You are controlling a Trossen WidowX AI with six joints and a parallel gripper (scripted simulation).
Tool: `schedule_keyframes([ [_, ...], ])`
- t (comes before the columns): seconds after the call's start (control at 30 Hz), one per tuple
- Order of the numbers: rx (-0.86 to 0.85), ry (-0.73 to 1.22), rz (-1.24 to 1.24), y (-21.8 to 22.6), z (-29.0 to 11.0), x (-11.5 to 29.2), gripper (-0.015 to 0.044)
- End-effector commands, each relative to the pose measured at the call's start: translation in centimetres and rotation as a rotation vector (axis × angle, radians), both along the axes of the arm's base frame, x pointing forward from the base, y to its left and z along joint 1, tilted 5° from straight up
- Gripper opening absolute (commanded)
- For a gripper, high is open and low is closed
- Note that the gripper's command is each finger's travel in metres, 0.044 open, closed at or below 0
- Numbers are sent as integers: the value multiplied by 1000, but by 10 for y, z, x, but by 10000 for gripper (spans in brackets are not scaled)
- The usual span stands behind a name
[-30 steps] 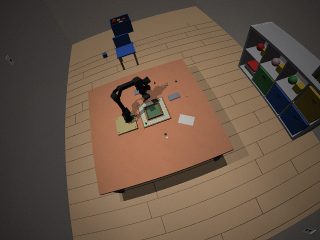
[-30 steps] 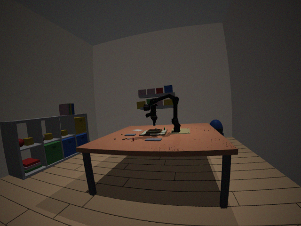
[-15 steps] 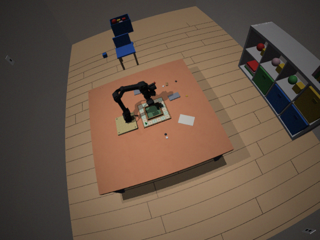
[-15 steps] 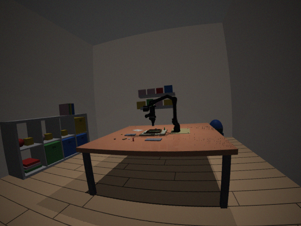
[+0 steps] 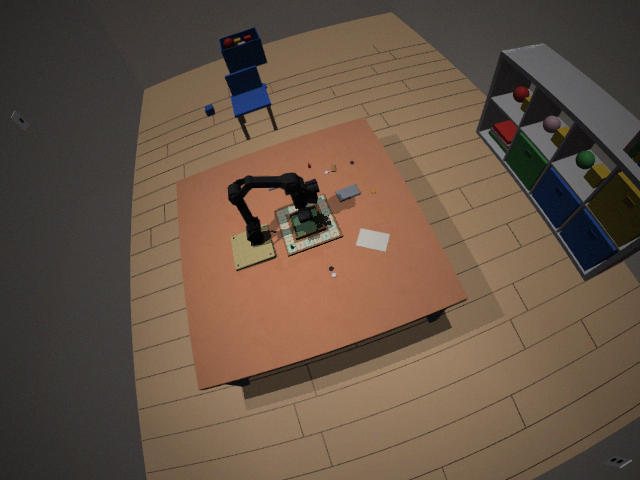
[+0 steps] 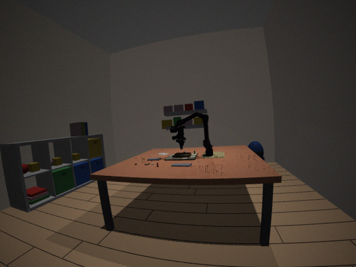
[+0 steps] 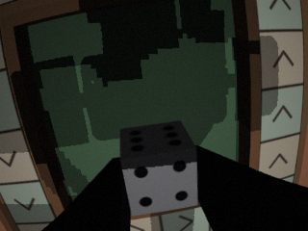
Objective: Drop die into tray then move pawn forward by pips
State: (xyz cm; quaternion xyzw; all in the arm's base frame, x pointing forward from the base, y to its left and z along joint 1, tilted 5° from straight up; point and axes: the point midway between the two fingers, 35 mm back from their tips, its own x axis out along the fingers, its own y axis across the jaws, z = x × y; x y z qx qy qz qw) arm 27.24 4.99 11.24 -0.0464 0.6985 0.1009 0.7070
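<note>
My gripper is shut on the die, a pale cube with dark pips. It holds the die well above the dice tray, a green felt floor inside a brown wall. The board surrounds the tray with a ring of pale squares that carry arrows. A small green pawn stands on the board's corner nearest the arm's base. The arm's shadow covers part of the felt.
The arm stands on a tan base plate beside the board. A grey-blue card, a white sheet, a red pawn and small tokens lie around on the table.
</note>
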Motion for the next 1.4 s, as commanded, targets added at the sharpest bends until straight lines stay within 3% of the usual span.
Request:
schedule_keyframes([
  [0.0, 14, -61, -6, -1, -3, -1, 0],
  [0.73, 171, -784, -64, 0, -8, 5, 0],
  [0.9, 176, -805, -64, 0, -6, 5, 0],
  [1.1, 175, -803, -64, -8, 27, -23, 0],
  [1.37, 175, -803, -64, -9, 27, -25, 0],
])
